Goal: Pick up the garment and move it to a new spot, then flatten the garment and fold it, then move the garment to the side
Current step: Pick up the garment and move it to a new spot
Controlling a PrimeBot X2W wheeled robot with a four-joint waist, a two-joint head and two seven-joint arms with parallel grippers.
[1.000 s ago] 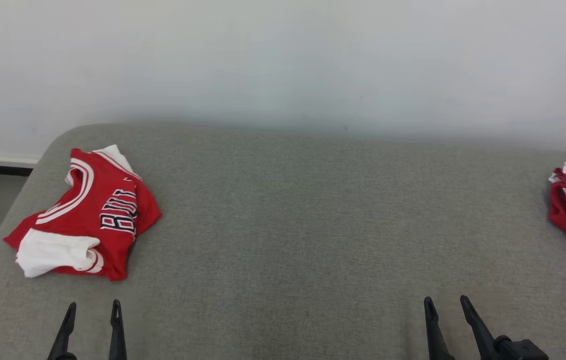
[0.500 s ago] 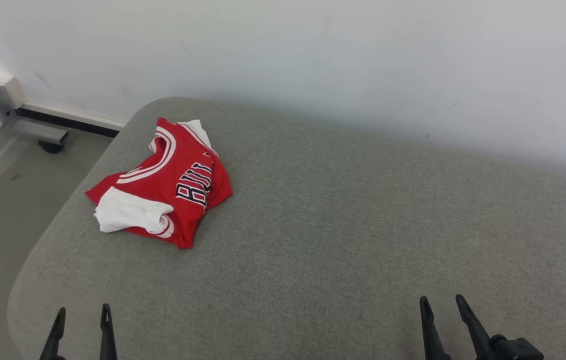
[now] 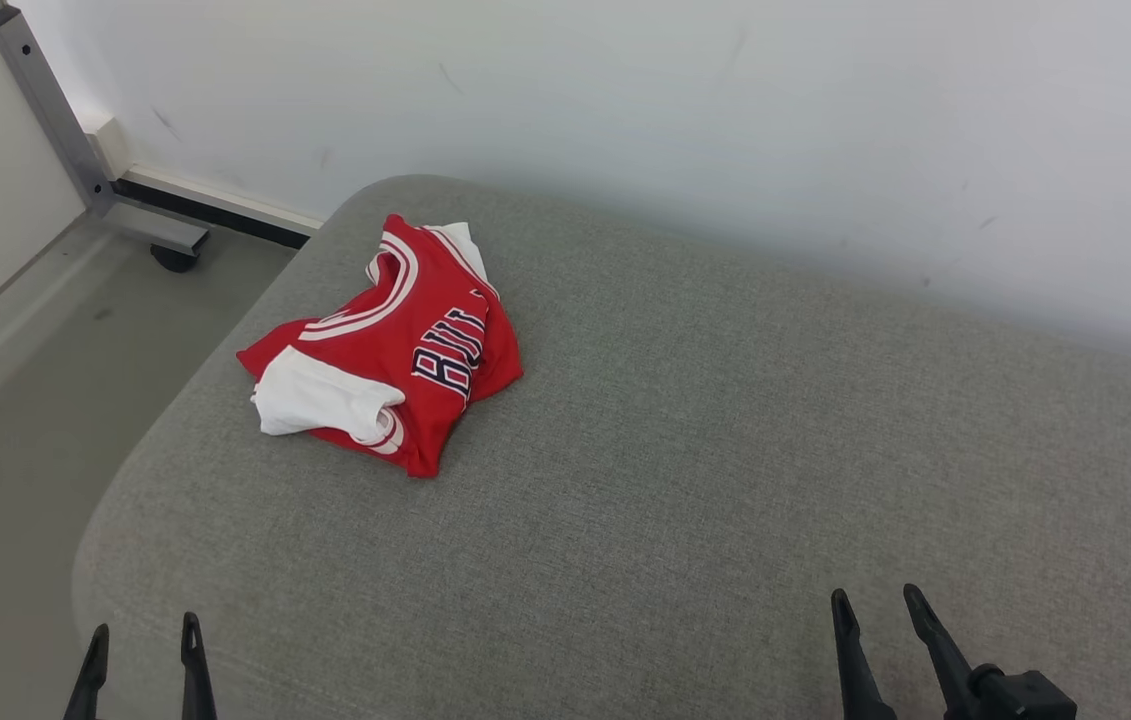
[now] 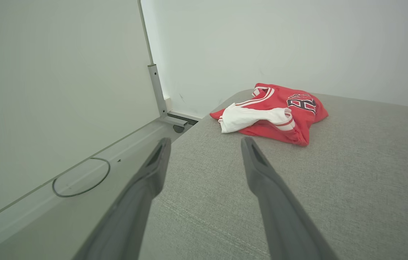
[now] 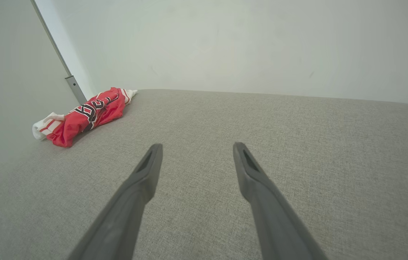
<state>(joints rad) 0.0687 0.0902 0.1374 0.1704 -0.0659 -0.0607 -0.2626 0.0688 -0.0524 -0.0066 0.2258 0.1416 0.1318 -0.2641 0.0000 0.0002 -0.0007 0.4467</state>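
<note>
Item: one red basketball jersey (image 3: 395, 345), white trim at neck and armhole, dark white-edged lettering partly legible across the chest, white inner side turned out at its near-left end. Condition: crumpled in a loose heap, not flattened, not folded. Location: on the grey fabric-covered surface (image 3: 725, 480), towards its far left rounded corner, close to the left edge and a little short of the white wall (image 3: 625, 100) behind. Left pincer (image 3: 143, 628): at the lower left of the head view, over the near left edge of the surface, its two dark fingers spread wide and holding nothing; well apart from the jersey, which lies ahead of it and slightly to its right. Right pincer (image 3: 873, 595): at the lower right, over bare grey fabric, fingers likewise spread wide and empty; the jersey lies far off to its left. Surroundings: grey floor (image 3: 5, 400) to the left of the surface; a grey metal frame post (image 3: 45, 100) rising at the wall corner, with a dark caster wheel (image 3: 170, 262) at its foot.
</note>
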